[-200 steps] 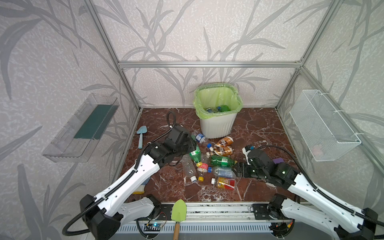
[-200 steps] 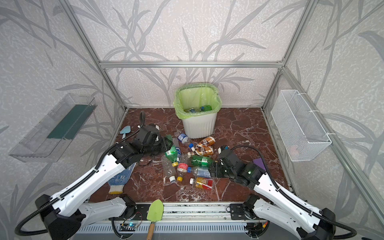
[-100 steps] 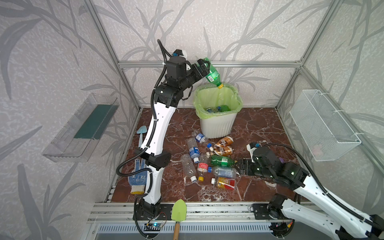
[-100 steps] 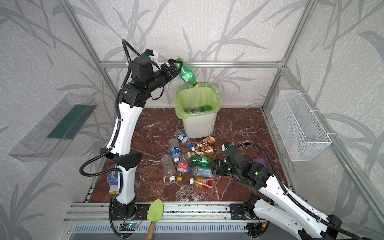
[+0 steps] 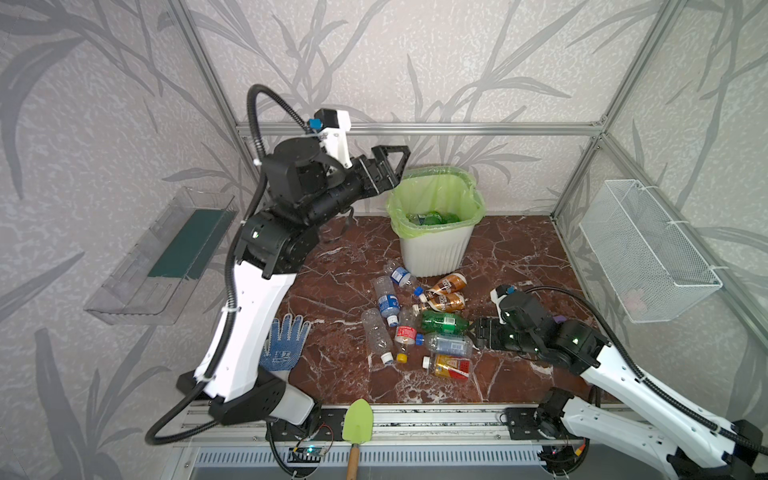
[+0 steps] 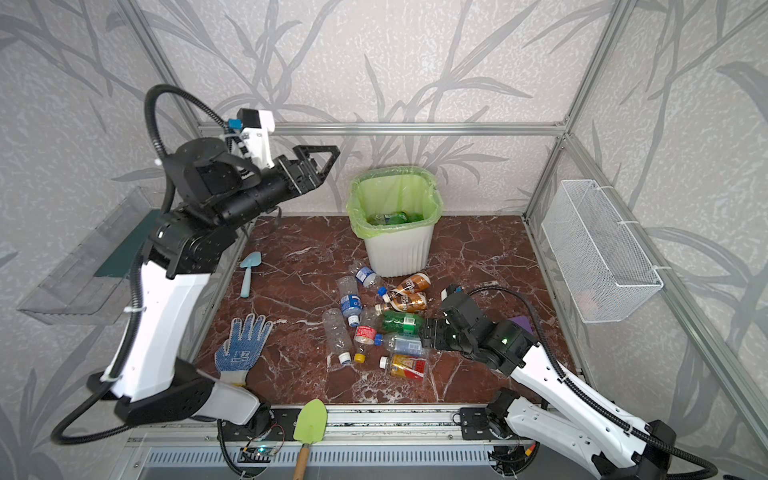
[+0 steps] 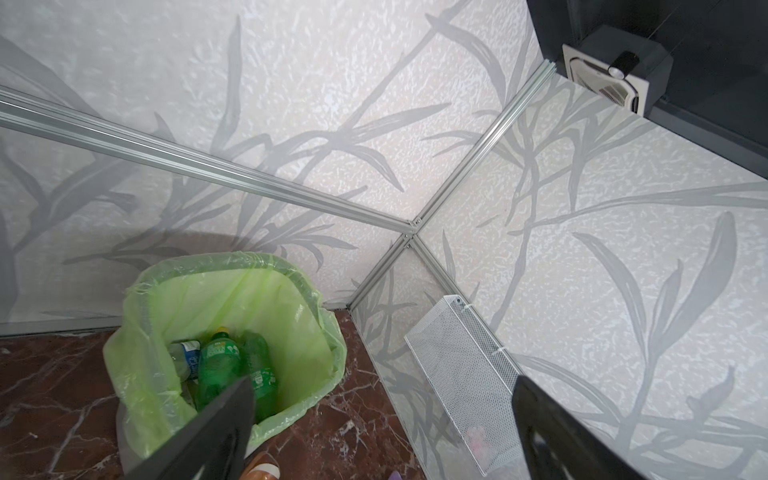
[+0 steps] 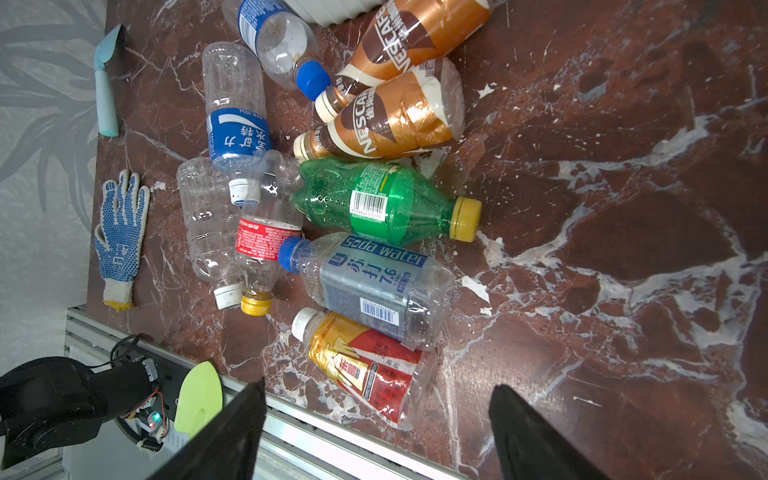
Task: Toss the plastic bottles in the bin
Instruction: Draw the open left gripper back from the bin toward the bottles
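The left gripper [image 5: 388, 166] hangs high in the upper middle of both top views, just left of the bin [image 5: 436, 253], with its jaws spread wide and nothing between them. In the left wrist view the two dark fingers [image 7: 216, 432] stand far apart at the lower edge, and the bin's green-lined mouth [image 7: 232, 270] lies beyond them, holding two green bottles [image 7: 218, 365] and a clear one with a blue label [image 7: 185, 353].

The right gripper [image 5: 478, 332] sits low at the centre right, just beside the heap of bottles [image 5: 415, 324] on the brown marble floor [image 5: 519, 257]. Its jaws are parted and hold nothing; in the right wrist view the fingers [image 8: 232, 432] frame bare floor next to a yellow-and-red labelled bottle [image 8: 365, 370]. Nearest it lie a green bottle with a yellow cap [image 8: 382, 203] and a clear soda-water bottle [image 8: 370, 286]; two brown-wrapped bottles [image 8: 390, 120] lie closer to the bin.

A blue-dotted work glove [image 5: 284, 343] lies left of the heap, near the left arm. A pale blue toy spade [image 6: 249, 274] rests at the left floor edge, and a green one [image 5: 357, 419] lies on the front rail. A wire basket [image 5: 648, 253] hangs on the right wall, a clear tray [image 5: 162, 257] on the left wall.
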Robot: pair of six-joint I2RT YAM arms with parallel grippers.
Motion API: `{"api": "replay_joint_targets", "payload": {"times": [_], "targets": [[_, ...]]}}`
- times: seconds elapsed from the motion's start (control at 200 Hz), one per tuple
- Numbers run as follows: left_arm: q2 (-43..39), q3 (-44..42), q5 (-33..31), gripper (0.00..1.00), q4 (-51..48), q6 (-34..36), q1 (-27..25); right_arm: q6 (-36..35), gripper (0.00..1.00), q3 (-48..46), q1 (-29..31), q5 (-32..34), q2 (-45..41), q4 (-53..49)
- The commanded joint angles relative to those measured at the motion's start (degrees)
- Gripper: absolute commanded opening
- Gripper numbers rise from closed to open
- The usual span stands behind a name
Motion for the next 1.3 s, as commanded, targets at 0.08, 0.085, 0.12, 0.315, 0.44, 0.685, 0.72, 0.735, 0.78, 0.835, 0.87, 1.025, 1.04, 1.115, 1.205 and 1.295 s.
{"api": "replay_joint_targets", "payload": {"times": [0.08,0.085,0.12,0.315,0.44,0.685,0.72,0.735,0.78,0.835,0.87,1.025,1.04,1.115,1.205,1.295], "targets": [[-8.76,-22.55,-4.74,0.95,-0.27,-1.20,1.09,0.94,0.84,-0.48,0.70,-2.67,2.59,-3.48],[-9.08,-23.19,-4.78,0.95,-0.23,-1.32,1.12,0.95,0.84,-0.47,0.79,-2.67,2.68,-3.58],[-11.16,-27.42,-5.08,0.94,-0.26,-2.00,1.27,1.16,0.84,-0.54,1.58,-2.83,3.37,-4.11],[-20.42,-45.31,-5.81,0.93,-2.70,-5.55,1.84,1.68,0.84,-0.81,10.68,-0.33,8.27,-4.88],[-26.00,-53.59,-7.16,0.92,-3.59,-7.34,1.88,0.51,0.84,-0.51,16.44,1.28,12.01,-4.23],[-34.71,-63.11,-9.81,0.92,-6.08,-10.40,1.86,-5.14,0.84,-0.02,19.88,1.49,16.43,-1.52],[-35.57,-64.10,-10.05,0.91,-6.33,-10.72,1.90,-6.08,0.84,-0.02,20.02,1.09,16.88,-0.94],[-35.79,-64.47,-10.11,0.91,-6.43,-10.87,1.91,-6.46,0.84,-0.05,20.10,0.94,17.12,-0.61],[-36.54,-65.64,-10.38,0.90,-6.69,-11.31,1.95,-7.52,0.84,0.02,20.16,0.79,17.88,0.00],[-37.19,-66.94,-10.56,0.90,-6.81,-11.78,1.93,-8.59,0.85,0.15,20.23,0.57,18.77,0.60],[-37.62,-67.66,-10.55,0.90,-6.72,-12.18,1.96,-9.92,0.86,0.31,20.22,0.66,19.43,0.92],[-37.96,-68.99,-10.40,0.90,-7.30,-12.51,2.01,-13.15,0.87,1.40,20.22,-0.09,22.60,2.64],[-38.00,-69.05,-10.37,0.90,-7.46,-12.43,1.98,-13.35,0.87,1.55,20.26,-0.22,22.94,2.79],[-38.10,-69.12,-10.53,0.90,-7.72,-12.18,2.00,-14.10,0.88,1.97,20.24,-0.47,24.54,3.19],[-37.89,-69.45,-10.59,0.90,-7.43,-12.07,2.03,-14.68,0.89,2.17,20.22,-0.50,25.83,3.70],[-37.46,-69.72,-10.28,0.90,-6.93,-12.23,1.99,-15.29,0.90,2.75,20.23,-0.02,26.65,3.62]]}}
